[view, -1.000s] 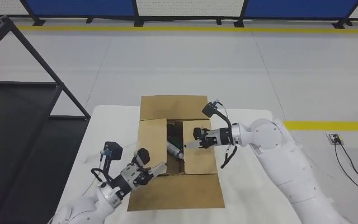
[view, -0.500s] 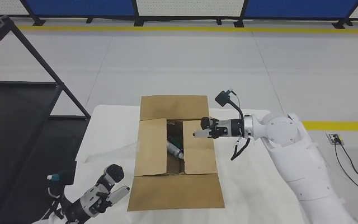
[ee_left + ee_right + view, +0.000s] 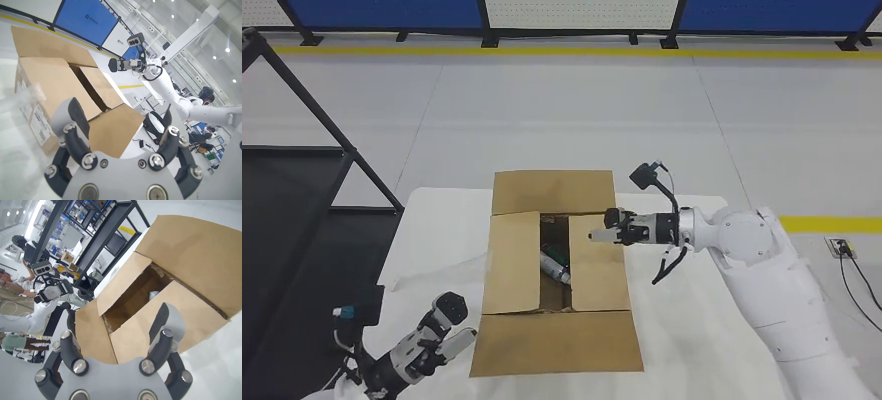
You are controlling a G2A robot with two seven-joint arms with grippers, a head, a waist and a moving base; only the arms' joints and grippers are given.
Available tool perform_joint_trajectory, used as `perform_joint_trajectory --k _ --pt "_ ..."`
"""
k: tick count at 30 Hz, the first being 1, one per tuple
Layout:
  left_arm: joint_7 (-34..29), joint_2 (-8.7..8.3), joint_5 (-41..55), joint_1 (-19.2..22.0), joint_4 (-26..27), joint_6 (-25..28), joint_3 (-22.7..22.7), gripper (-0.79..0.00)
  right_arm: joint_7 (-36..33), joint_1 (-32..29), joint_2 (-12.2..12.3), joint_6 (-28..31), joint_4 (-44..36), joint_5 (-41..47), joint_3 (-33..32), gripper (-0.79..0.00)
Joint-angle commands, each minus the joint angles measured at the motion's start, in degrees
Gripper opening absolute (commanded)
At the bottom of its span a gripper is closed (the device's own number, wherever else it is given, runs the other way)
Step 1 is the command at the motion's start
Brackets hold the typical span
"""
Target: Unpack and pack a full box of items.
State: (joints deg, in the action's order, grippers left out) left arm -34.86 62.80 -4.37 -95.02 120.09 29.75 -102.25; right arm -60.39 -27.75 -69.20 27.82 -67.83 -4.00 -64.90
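Right pincer (image 3: 594, 236) hovers spread wide and empty, its tips just above the free edge of the right flap (image 3: 599, 285) of the box (image 3: 557, 345). Left pincer (image 3: 455, 325), equally wide and holding nothing, sits well above the bench (image 3: 442, 240), just off the box's near corner and well apart from the right one. Far and near flaps are folded out. The side flaps lie half-closed, leaving a dark gap just below and ahead of the right tips, with a bottle-shaped item (image 3: 555, 268) showing in it. Judgement: the step is closing the box, with the side flaps already folded in. Leave the side flaps as they are and move the right pincer to the far flap. The left flap (image 3: 514, 262), beyond the tips, stays folded in too.
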Motion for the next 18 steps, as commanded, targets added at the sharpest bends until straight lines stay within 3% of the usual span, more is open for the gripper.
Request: perform_joint_trajectory --k 1,6,14,18 --pt "-0.55 -0.11 2.52 0.75 -2.27 -1.9 -0.32 0.0 3.72 0.5 0.08 0.48 3.07 -0.64 -0.75 0.0" --pt "-3.25 -0.42 6.61 0.01 -6.04 -2.87 -1.92 0.0 10.08 3.89 -0.54 3.74 13.03 -2.06 0.19 0.0" --pt "-12.7 -1.11 15.64 -4.88 -8.77 -0.54 -4.9 0.0 20.81 12.41 -4.53 7.57 31.64 -3.12 7.12 0.0" --pt "-16.61 -1.52 16.81 -6.07 -10.01 -1.89 -6.1 0.0 20.32 12.61 -4.76 7.74 32.13 -3.13 7.6 0.0"
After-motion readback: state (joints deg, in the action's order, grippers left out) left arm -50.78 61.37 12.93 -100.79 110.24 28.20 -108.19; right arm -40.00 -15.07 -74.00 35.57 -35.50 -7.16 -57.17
